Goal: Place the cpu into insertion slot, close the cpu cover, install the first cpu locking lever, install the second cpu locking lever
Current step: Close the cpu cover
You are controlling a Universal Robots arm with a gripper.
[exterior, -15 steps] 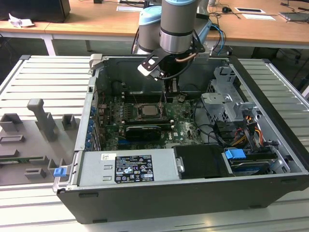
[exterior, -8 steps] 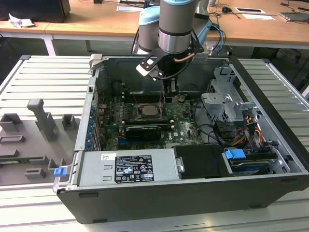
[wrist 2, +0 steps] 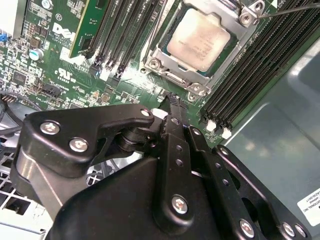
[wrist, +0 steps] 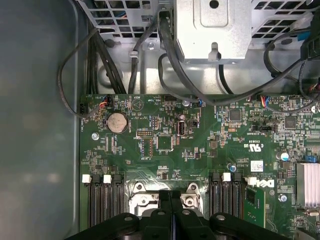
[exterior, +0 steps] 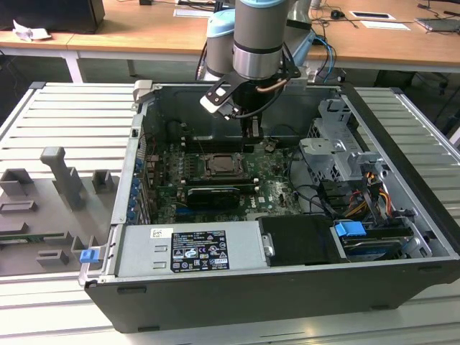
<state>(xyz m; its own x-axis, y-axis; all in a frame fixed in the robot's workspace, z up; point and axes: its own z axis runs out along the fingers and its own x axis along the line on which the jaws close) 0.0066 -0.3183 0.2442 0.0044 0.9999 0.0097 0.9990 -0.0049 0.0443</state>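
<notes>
Hovering just beside the socket, the gripper has its fingers pressed together, empty.
The cpu sits in the insertion slot with the cpu cover down; a thin locking lever looks unlatched.

the black tool on the grey robot arm hangs just beyond the small square silver-rimmed insertion slot in the green circuit board; a long black graphics card lies just on that slot's near side.
</notes>
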